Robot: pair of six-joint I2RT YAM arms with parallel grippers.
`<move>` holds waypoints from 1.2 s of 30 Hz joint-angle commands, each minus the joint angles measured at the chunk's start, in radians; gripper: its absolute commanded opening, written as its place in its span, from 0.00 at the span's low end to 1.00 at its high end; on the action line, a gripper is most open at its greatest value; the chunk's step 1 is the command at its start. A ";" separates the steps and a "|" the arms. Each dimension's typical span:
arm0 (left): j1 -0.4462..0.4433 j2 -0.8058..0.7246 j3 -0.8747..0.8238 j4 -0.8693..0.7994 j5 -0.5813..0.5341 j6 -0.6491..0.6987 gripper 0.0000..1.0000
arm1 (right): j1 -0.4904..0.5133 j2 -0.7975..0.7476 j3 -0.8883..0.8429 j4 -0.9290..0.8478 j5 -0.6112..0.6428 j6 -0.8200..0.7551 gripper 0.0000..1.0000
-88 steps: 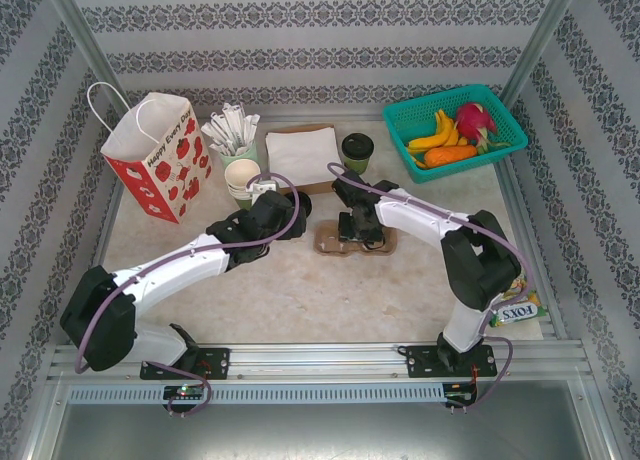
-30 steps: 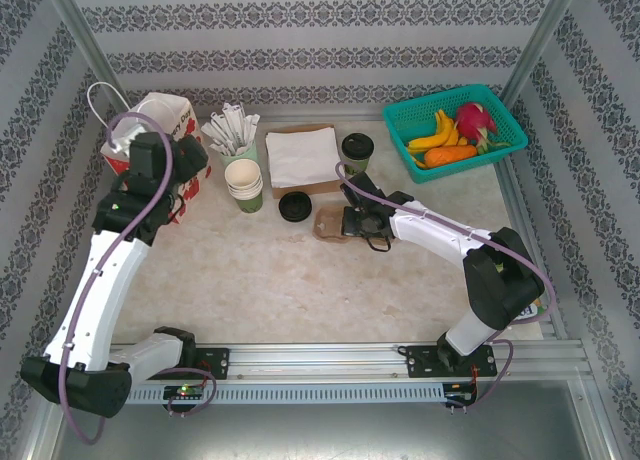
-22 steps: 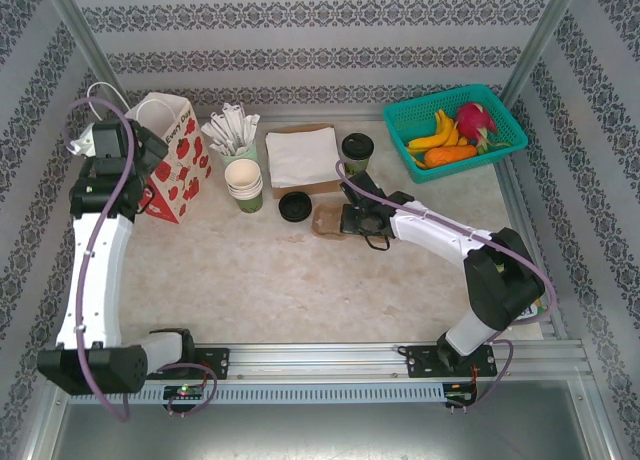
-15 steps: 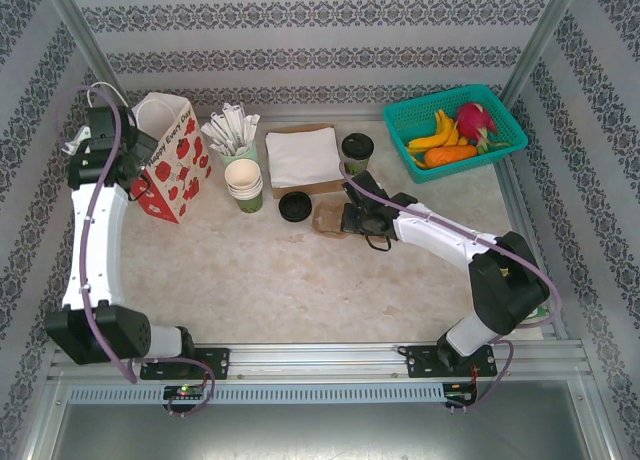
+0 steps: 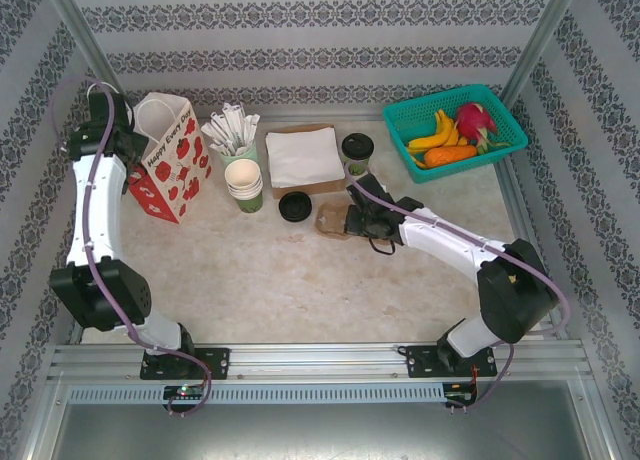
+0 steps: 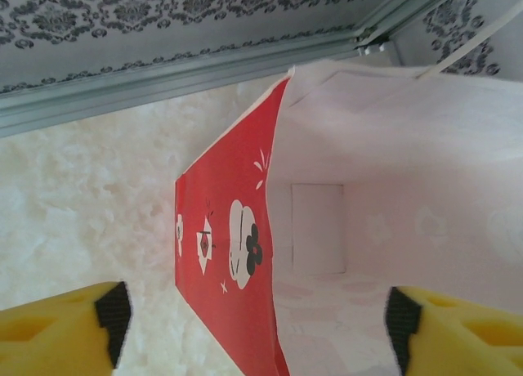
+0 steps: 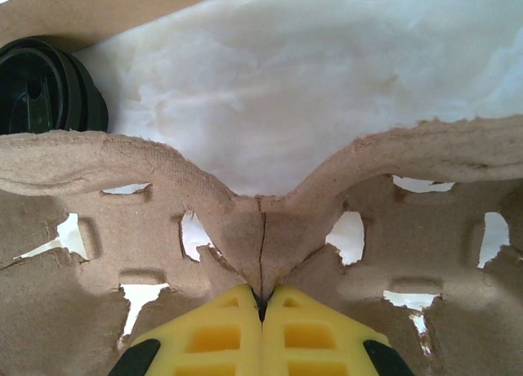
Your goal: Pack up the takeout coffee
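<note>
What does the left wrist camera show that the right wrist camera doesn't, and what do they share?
Left wrist: the red-flowered paper bag with its mouth open and the visible white inside bare, its red wall between the wide-apart fingers of the left hand, plus the left side rail. Right wrist: the brown cup carrier, the right hand shut at its middle ridge, and a black lid at upper left. Both: the white marbled table and yellow fingers.

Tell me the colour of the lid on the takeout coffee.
Black. The lid on the green takeout coffee shows best in the top external view.
</note>
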 commanded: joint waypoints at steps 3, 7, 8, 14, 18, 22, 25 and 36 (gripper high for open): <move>0.009 0.057 0.057 -0.053 0.024 0.000 0.66 | -0.005 -0.042 -0.015 0.001 0.041 0.019 0.00; 0.009 0.052 0.048 -0.031 0.038 0.027 0.49 | -0.006 -0.061 -0.034 0.004 0.050 0.031 0.00; 0.009 0.049 0.044 -0.026 0.040 0.033 0.46 | -0.005 -0.064 -0.038 0.005 0.053 0.032 0.00; 0.009 0.004 0.014 0.002 0.044 0.137 0.30 | -0.005 -0.075 -0.041 0.009 0.063 0.030 0.00; 0.012 -0.037 0.004 -0.028 0.019 0.198 0.00 | -0.006 -0.076 -0.030 0.001 0.064 0.013 0.00; 0.015 -0.107 -0.025 -0.057 0.025 0.278 0.00 | -0.021 -0.071 -0.012 -0.019 0.037 -0.016 0.00; 0.021 -0.167 -0.062 -0.087 0.048 0.330 0.00 | -0.041 -0.068 -0.001 -0.032 0.006 -0.030 0.00; 0.036 -0.419 -0.193 -0.123 0.207 0.523 0.00 | -0.119 -0.055 0.032 -0.034 -0.072 -0.052 0.00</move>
